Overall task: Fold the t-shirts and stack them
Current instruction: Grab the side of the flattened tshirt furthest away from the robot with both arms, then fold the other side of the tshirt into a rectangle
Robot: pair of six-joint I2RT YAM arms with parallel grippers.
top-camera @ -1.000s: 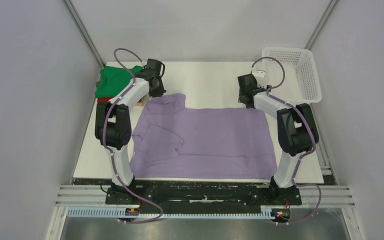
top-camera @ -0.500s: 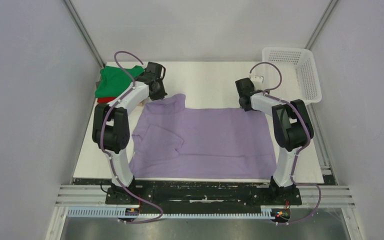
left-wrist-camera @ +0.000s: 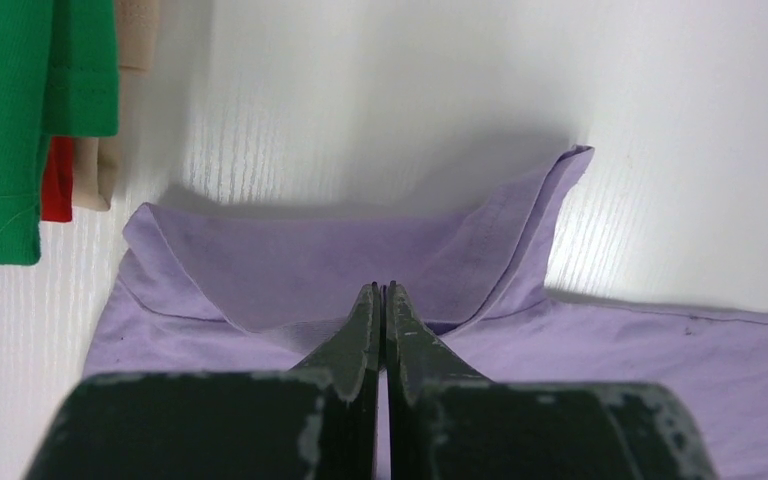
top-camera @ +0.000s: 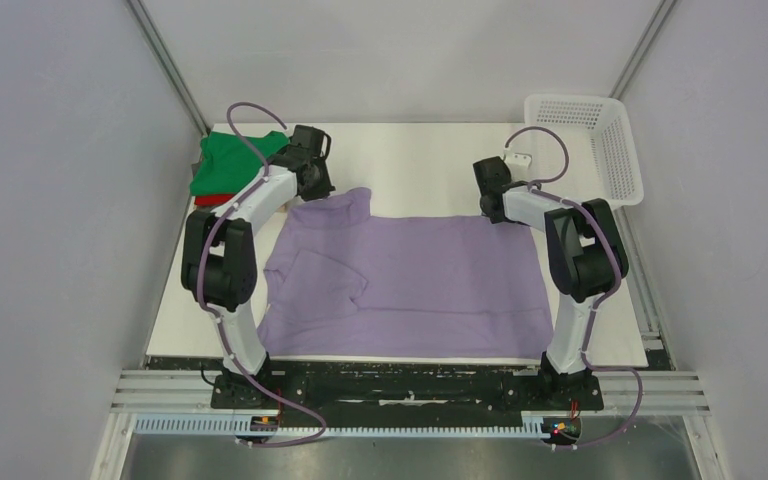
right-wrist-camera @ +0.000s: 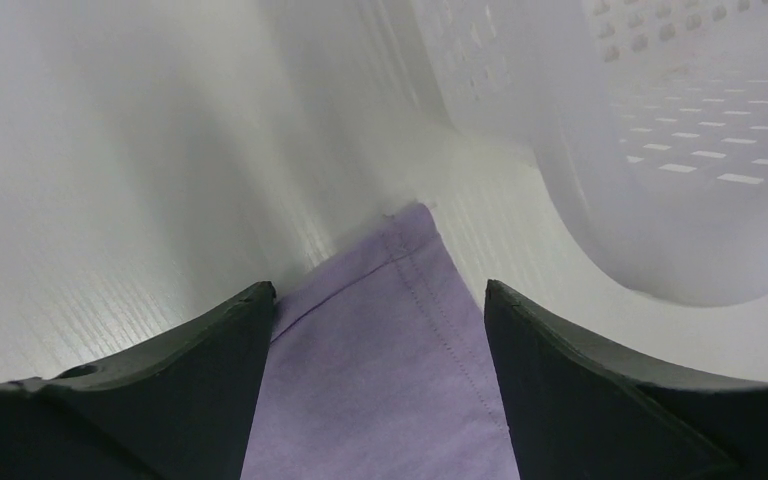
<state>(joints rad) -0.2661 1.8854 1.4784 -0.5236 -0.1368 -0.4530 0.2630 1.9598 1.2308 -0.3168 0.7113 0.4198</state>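
Note:
The lilac t-shirt lies spread flat in the middle of the white table. My left gripper is at its far left sleeve. In the left wrist view that gripper is shut, pinching the lilac cloth, with the sleeve raised behind the tips. My right gripper is at the shirt's far right corner. In the right wrist view it is open, its fingers either side of the hemmed corner. A folded green shirt lies on a red one at far left. The dark greyish shirt is hidden.
The white mesh basket stands at the far right corner, close to my right gripper, and shows in the right wrist view. In the left wrist view the green shirt lies over red and beige layers.
My right gripper has dropped toward the shirt's far right corner. My left gripper shifted slightly, and the far left sleeve has risen a little.

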